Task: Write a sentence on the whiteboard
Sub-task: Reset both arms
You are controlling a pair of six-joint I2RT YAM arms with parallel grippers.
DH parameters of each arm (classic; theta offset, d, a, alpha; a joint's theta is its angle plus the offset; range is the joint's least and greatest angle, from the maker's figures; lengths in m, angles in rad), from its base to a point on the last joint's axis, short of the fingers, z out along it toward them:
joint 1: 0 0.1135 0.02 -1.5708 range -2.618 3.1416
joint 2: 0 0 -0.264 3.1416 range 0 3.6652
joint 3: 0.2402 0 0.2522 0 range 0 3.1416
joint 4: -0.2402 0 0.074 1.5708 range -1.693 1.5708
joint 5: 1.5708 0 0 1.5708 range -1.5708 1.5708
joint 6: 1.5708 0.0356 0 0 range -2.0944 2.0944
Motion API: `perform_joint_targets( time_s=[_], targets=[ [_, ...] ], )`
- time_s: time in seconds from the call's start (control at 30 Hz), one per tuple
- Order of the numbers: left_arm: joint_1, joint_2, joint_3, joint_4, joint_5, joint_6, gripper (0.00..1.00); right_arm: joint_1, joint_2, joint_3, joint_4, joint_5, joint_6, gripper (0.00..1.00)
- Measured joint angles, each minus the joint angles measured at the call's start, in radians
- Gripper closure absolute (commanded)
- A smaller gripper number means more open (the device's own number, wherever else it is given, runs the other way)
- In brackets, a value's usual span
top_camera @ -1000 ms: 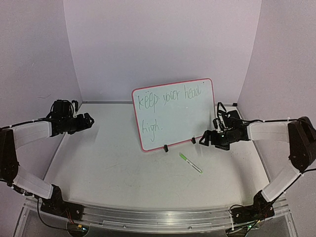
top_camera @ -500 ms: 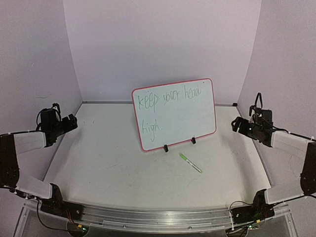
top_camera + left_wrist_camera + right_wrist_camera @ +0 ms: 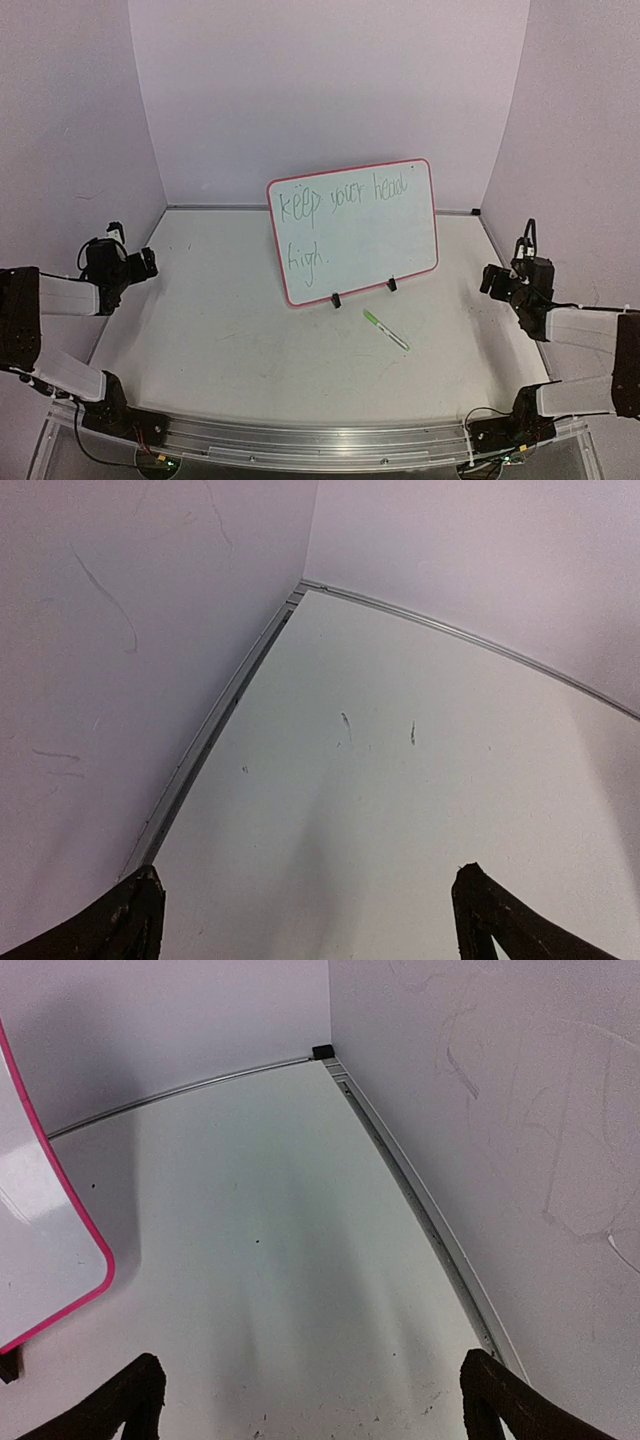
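The whiteboard (image 3: 352, 230) stands tilted back on its two black clip feet near the middle of the table (image 3: 230, 340), unmoved from a second ago. Its green handwriting seems to read "keep your head high", though the letters are faint. The green marker (image 3: 385, 329) lies just in front of it, also where it was.

The right gripper (image 3: 490, 278), which was beside the board's lower right corner, has pulled back to the table's right edge. The left gripper (image 3: 145, 263) has drawn back toward the left wall. On both, the wrist views show the fingers spread wide with nothing between them.
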Motion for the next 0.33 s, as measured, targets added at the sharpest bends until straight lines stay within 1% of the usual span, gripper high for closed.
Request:
perform_joint_targets(
  time_s=[0.33],
  targets=[
    [-0.001, 0.054, -0.01, 0.044, -0.005, 0.014, 0.01, 0.0, 0.01, -0.006, 0.071, 0.023, -0.017, 0.02]
  ],
)
